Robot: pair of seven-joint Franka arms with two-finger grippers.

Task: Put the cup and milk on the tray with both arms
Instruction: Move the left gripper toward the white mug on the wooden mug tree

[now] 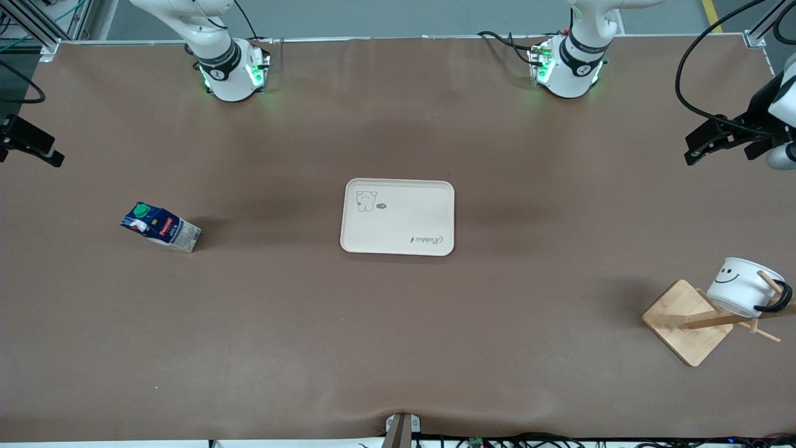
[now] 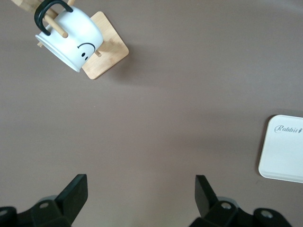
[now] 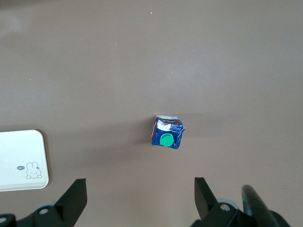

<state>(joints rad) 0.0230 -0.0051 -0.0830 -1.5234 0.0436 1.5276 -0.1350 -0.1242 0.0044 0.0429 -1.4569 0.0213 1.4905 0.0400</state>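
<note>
The cream tray (image 1: 398, 239) lies flat mid-table; its edge shows in the left wrist view (image 2: 284, 151) and the right wrist view (image 3: 19, 153). The dark blue milk (image 1: 160, 227) with a green cap stands on the table toward the right arm's end, apart from the tray; the right wrist view (image 3: 167, 133) shows it from above. The white smiley cup (image 1: 740, 285) hangs tilted by its black handle on a wooden rack peg at the left arm's end (image 2: 71, 40). My left gripper (image 1: 699, 149) is open and empty in the air (image 2: 141, 194). My right gripper (image 1: 37, 146) is open and empty (image 3: 141, 196).
The wooden rack's square base (image 1: 681, 320) sits near the table's edge at the left arm's end, nearer the front camera than the tray; it also shows in the left wrist view (image 2: 109, 54). Brown table cloth covers the whole surface.
</note>
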